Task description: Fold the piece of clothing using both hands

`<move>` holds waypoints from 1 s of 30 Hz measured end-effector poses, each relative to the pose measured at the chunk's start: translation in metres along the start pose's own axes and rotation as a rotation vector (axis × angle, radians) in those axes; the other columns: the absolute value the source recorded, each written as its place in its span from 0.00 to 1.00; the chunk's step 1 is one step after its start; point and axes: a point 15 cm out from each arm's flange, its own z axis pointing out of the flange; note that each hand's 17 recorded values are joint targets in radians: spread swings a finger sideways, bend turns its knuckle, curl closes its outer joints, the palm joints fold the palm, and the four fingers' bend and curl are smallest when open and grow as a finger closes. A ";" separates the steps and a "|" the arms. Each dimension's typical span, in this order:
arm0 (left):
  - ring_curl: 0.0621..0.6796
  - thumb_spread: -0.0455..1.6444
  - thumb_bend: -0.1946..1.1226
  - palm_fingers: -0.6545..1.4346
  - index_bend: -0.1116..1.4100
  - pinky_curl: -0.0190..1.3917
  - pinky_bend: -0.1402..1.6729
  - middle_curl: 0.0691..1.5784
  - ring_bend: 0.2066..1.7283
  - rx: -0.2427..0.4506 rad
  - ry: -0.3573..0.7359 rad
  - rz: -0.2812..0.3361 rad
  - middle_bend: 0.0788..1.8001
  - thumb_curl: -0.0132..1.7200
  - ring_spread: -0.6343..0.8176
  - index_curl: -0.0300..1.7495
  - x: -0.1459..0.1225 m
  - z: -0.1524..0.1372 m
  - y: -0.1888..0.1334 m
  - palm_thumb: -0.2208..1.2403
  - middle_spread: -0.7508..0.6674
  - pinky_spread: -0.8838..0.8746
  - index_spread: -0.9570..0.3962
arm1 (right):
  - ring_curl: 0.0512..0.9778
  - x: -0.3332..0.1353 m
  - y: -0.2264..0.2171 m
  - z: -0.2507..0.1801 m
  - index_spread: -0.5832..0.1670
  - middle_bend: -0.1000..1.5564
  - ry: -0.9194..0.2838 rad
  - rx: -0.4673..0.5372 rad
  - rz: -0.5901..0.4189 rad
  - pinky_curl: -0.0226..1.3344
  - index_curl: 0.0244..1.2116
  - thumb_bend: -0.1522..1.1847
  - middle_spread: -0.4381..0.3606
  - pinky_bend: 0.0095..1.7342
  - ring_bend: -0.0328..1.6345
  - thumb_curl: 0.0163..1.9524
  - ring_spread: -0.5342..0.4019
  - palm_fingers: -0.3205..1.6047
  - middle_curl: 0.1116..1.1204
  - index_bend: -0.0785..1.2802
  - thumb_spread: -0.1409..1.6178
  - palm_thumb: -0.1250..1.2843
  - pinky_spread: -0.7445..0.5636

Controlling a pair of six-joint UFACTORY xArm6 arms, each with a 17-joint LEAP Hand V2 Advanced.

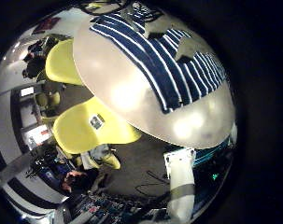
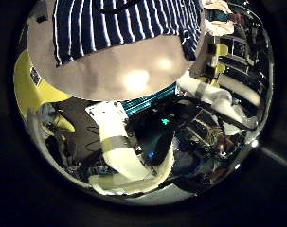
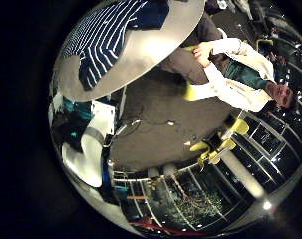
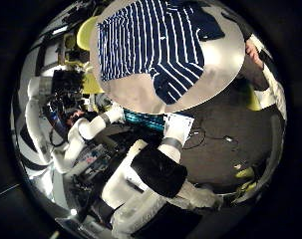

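A striped piece of clothing lies spread flat on a round table, seen from well above in the right thumb side palm view. It also shows in the left little finger side palm view, the left thumb side palm view and the right little finger side palm view. Both hands are away from the cloth. Parts of my left hand show at the edge of the left thumb side palm view; its fingers are unclear.
Chairs stand beside the table. A white robot arm and equipment racks are next to the table. A seated person is by the table's right side.
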 end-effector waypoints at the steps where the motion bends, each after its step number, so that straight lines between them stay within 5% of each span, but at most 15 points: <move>1: 0.18 0.54 0.13 0.35 0.17 0.26 0.34 0.19 0.36 0.005 -0.011 0.002 0.06 0.18 0.58 0.20 -0.001 0.006 -0.002 0.17 0.62 0.66 0.64 | 0.14 -0.002 0.000 0.000 0.33 0.24 0.002 -0.003 0.002 0.19 0.24 0.11 0.58 0.22 0.39 0.10 0.71 0.34 0.26 0.18 0.85 0.30 0.87; 8: 0.19 0.53 0.13 0.34 0.17 0.26 0.35 0.18 0.37 0.006 -0.092 0.010 0.07 0.19 0.60 0.19 -0.003 0.042 -0.017 0.20 0.63 0.67 0.65 | 0.14 -0.012 -0.001 -0.002 0.34 0.23 0.007 -0.010 0.009 0.19 0.25 0.11 0.58 0.22 0.39 0.10 0.71 0.34 0.26 0.18 0.86 0.31 0.87; 17: 0.16 0.56 0.13 0.44 0.21 0.23 0.28 0.22 0.31 0.021 -0.162 -0.009 0.16 0.19 0.54 0.21 -0.014 0.051 -0.025 0.28 0.53 0.63 0.66 | 0.14 -0.019 0.007 -0.004 0.34 0.24 0.003 -0.040 0.018 0.19 0.25 0.11 0.59 0.22 0.39 0.10 0.72 0.34 0.26 0.18 0.86 0.31 0.87; 23: 0.16 0.59 0.14 0.58 0.23 0.22 0.27 0.28 0.33 0.013 -0.170 -0.012 0.28 0.20 0.36 0.24 -0.015 0.056 -0.031 0.35 0.40 0.51 0.60 | 0.14 -0.024 0.011 -0.005 0.35 0.24 0.003 -0.055 0.020 0.19 0.25 0.11 0.59 0.21 0.38 0.10 0.72 0.34 0.26 0.18 0.86 0.32 0.87; 30: 0.39 0.62 0.16 0.83 0.26 0.27 0.40 0.38 0.55 0.034 -0.192 -0.026 0.39 0.21 0.14 0.30 -0.023 0.046 -0.045 0.49 0.26 0.26 0.47 | 0.15 -0.026 0.014 -0.004 0.35 0.24 -0.003 -0.060 0.025 0.19 0.25 0.11 0.59 0.21 0.38 0.10 0.72 0.34 0.26 0.19 0.86 0.32 0.87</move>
